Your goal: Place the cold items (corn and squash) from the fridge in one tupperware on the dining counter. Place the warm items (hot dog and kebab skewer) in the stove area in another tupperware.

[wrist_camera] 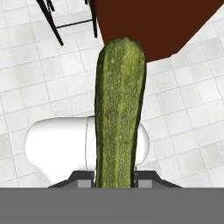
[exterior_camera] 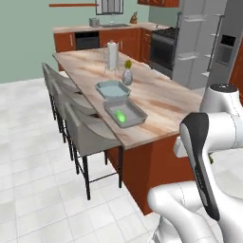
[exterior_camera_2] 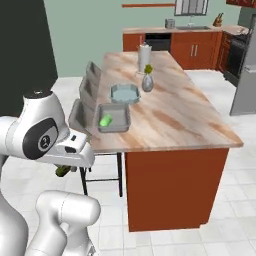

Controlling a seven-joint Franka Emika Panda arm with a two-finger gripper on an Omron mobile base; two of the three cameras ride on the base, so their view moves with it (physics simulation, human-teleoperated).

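Steel-grey, the fridge [exterior_camera: 199, 42] stands open at the far right of the kitchen, white shelves showing, with the black stove area [exterior_camera: 163, 45] just to its left against the far cabinets. Across the middle runs the dining counter [exterior_camera: 161, 95], a long beige-pink marbled top on a red-brown base, with grey stools [exterior_camera: 85, 128] lined along its left side over white floor tiles.

Near the counter's near end the white arm is folded low, off the counter and above the floor. Its gripper [wrist_camera: 114, 177] is clamped on a long olive-green speckled vegetable [wrist_camera: 119, 113], the fingers pressed against its lower end while the rest juts out past the counter's dark base; from the right base camera the same vegetable [exterior_camera_2: 62, 171] peeks out beneath the hand.

On the counter's left half sit two trays, touching or nearly so: the pale blue-grey octagonal tupperware [exterior_camera: 112, 88] farther off, the grey rectangular tupperware [exterior_camera: 141, 115] nearer. Inside the rectangular one lies a small bright green vegetable [exterior_camera: 120, 116], toward its near left corner.

Beyond the trays stand a grey vase [exterior_camera: 127, 76] with a sprig and a white paper-towel roll [exterior_camera: 112, 56].
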